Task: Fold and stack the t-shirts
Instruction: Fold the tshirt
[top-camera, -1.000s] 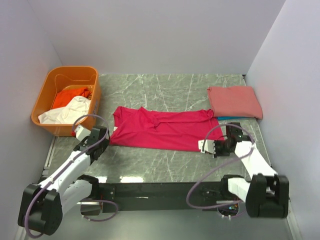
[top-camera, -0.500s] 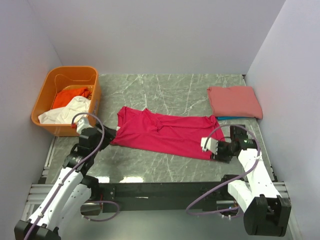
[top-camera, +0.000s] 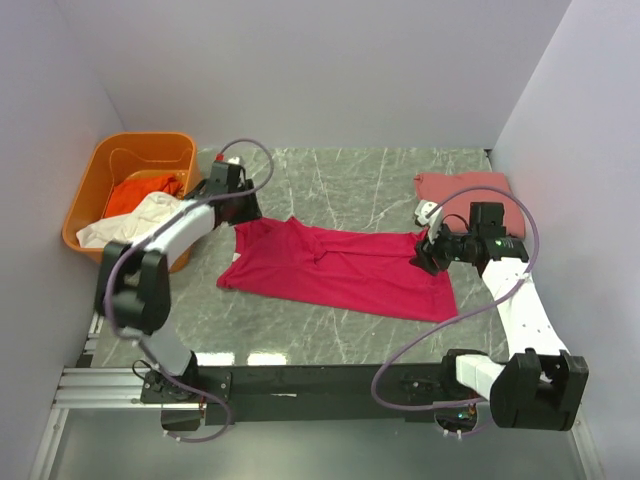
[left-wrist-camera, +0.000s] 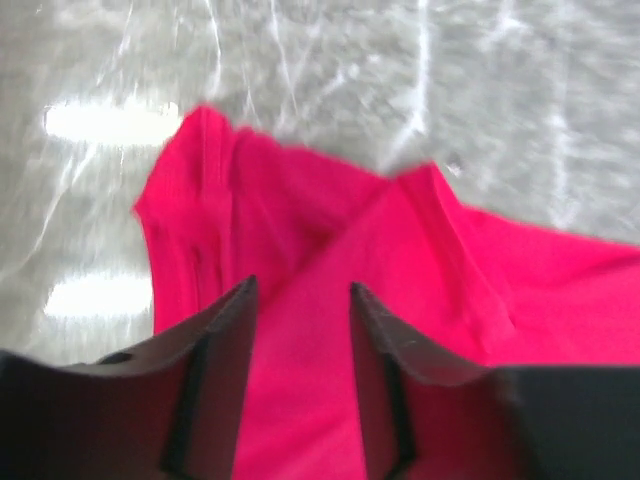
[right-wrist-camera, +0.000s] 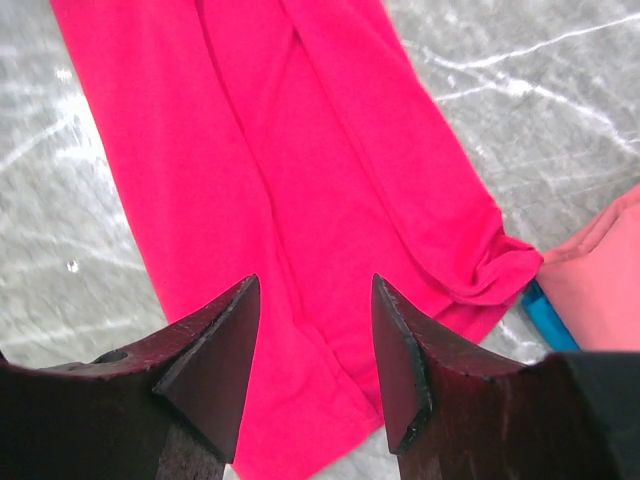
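A large crimson-pink t-shirt (top-camera: 340, 270) lies folded lengthwise across the middle of the table, slanting a little. My left gripper (top-camera: 245, 212) hovers over its left end, open, with cloth spread below the fingers (left-wrist-camera: 302, 285) and nothing pinched. My right gripper (top-camera: 426, 254) is over the right end, also open above the cloth (right-wrist-camera: 315, 282). A folded salmon-pink t-shirt (top-camera: 462, 186) rests at the back right, partly hidden by the right arm, with its edge in the right wrist view (right-wrist-camera: 600, 270). A blue t-shirt edge (right-wrist-camera: 548, 318) peeks out under it.
An orange plastic tub (top-camera: 90, 195) stands at the back left and holds an orange t-shirt (top-camera: 135, 192) and a white t-shirt (top-camera: 125, 225). White walls close in the left, back and right sides. The arms' base rail (top-camera: 320, 380) runs along the near edge.
Both arms rose and moved toward the back over the shirt's ends. The right gripper, shut a second ago, has opened. The shirt now lies more slanted.
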